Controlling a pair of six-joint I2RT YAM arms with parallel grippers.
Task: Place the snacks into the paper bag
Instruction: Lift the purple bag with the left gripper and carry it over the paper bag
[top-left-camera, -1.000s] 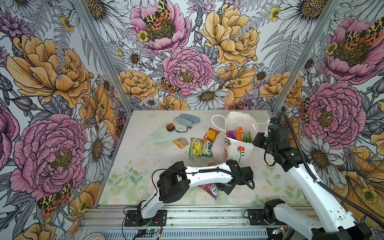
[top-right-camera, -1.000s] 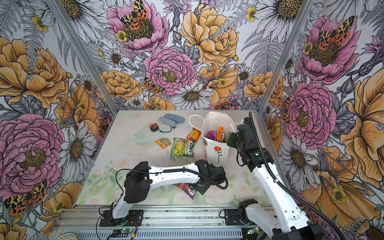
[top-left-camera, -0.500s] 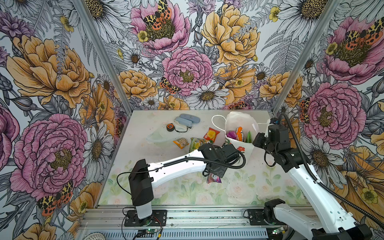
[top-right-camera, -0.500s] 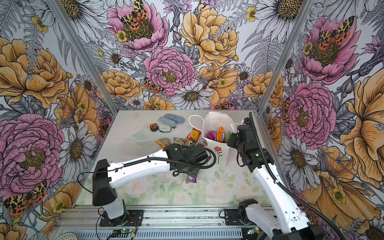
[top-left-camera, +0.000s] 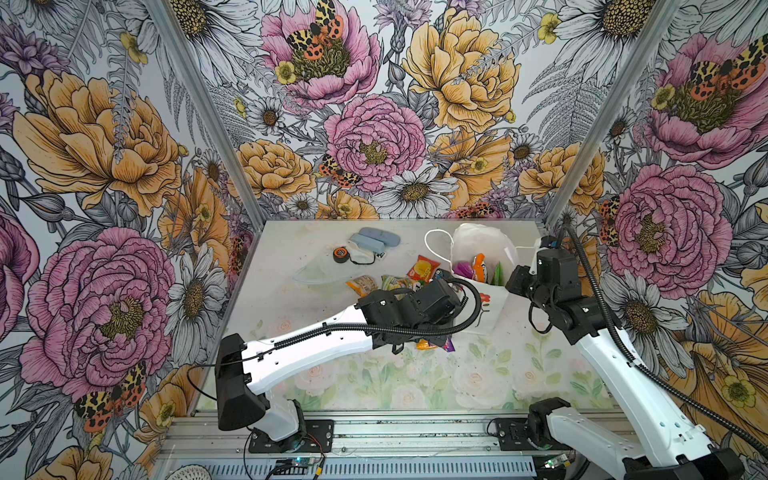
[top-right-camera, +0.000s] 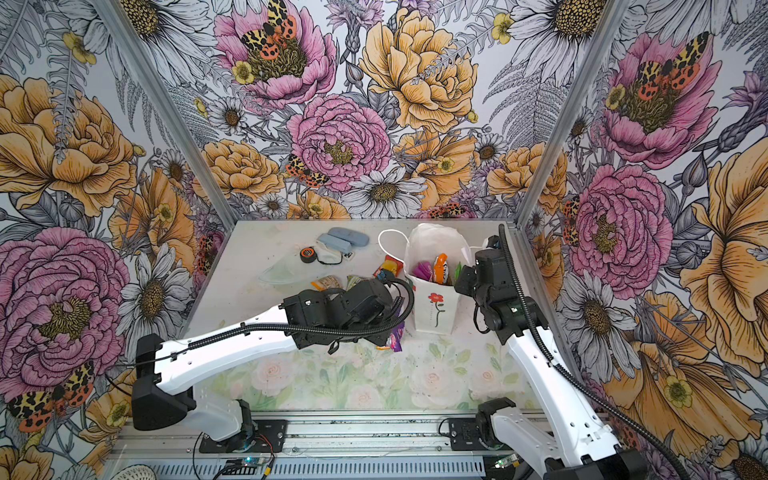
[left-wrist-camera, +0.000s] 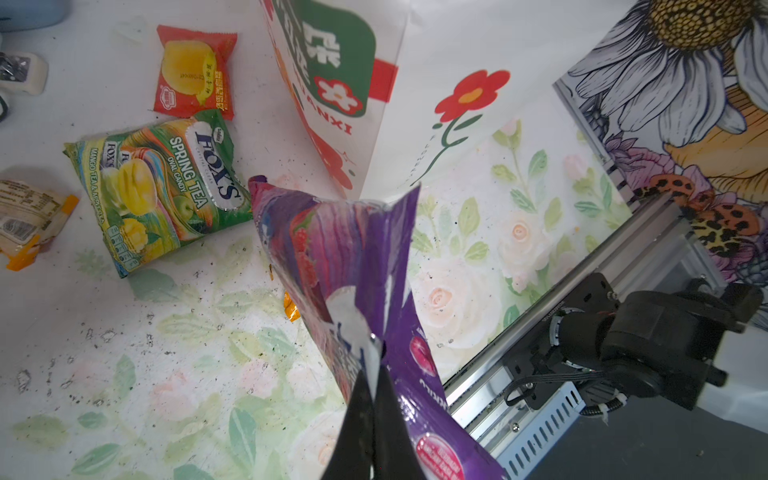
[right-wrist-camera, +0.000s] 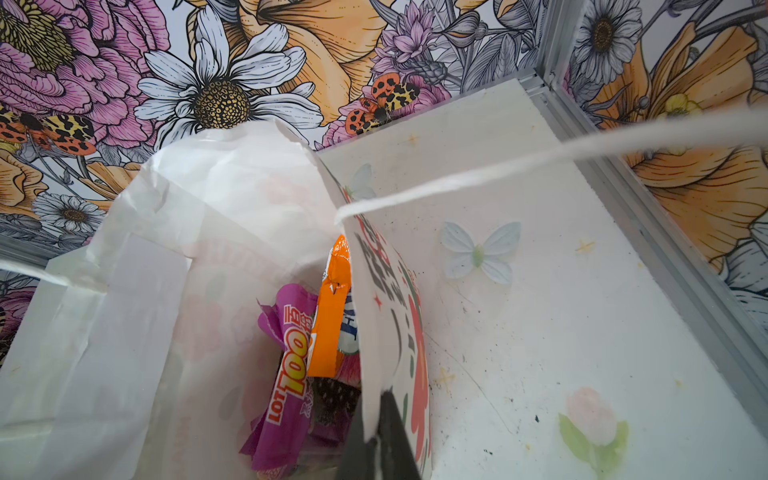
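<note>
left hand (left-wrist-camera: 372, 370) pinches purple packet (left-wrist-camera: 349, 249) edge | right hand (right-wrist-camera: 381, 409) pinches paper bag (right-wrist-camera: 124, 316) rim | bag mouth wide

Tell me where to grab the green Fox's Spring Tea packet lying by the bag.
I'd pinch the Fox's Spring Tea packet by its flat end seam, coming straight down: it lies flat on the table with a puffy middle, and that end sits clear of the red-yellow packet.

my left gripper (left-wrist-camera: 371, 374): black | held packet (left-wrist-camera: 353, 266): purple, red berry print | paper bag (top-right-camera: 432, 320): white, red flower print | Fox's packet (left-wrist-camera: 162, 187): green-yellow | square packet (left-wrist-camera: 193, 72): red, yellow centre
</note>
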